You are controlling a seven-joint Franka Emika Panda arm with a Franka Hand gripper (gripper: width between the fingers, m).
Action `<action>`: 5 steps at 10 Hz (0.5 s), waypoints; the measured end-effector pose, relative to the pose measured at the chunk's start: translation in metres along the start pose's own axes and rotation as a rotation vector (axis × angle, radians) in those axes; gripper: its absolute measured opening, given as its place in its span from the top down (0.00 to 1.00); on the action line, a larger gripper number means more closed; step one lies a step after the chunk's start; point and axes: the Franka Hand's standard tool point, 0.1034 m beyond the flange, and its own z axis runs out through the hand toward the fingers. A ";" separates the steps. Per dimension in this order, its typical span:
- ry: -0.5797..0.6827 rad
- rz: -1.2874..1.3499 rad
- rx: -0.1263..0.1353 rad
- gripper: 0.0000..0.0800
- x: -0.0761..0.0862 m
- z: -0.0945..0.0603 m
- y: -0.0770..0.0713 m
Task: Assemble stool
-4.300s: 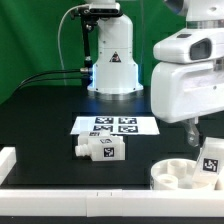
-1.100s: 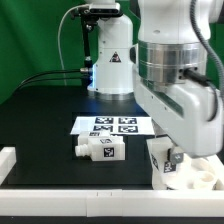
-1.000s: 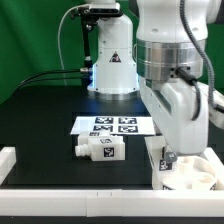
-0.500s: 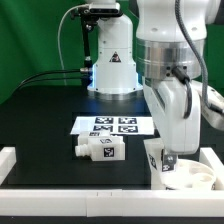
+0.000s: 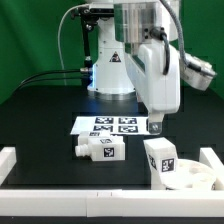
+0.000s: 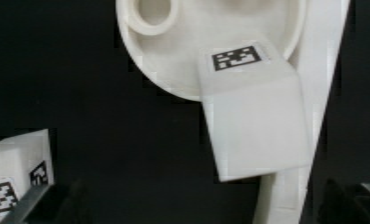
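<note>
The leg (image 5: 160, 160), upright in the seat (image 5: 195, 178) at its 9 o'clock edge, may sit only loosely there and tip over if the seat is bumped, because the jaws hang empty at the leg's 12 o'clock, their gap unclear to me.

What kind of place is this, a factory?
Most likely a robotics research lab's test bench, not a factory: one robot arm over a black table fenced by white rails, a marker board of square tags, and small tagged white stool parts.
</note>
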 end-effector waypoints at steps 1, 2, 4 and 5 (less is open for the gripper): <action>0.000 -0.001 0.000 0.19 0.000 0.000 0.000; 0.000 0.001 0.001 0.19 0.000 0.001 0.000; 0.006 -0.008 0.005 0.19 0.010 0.011 0.027; 0.007 0.002 -0.006 0.19 0.012 0.018 0.050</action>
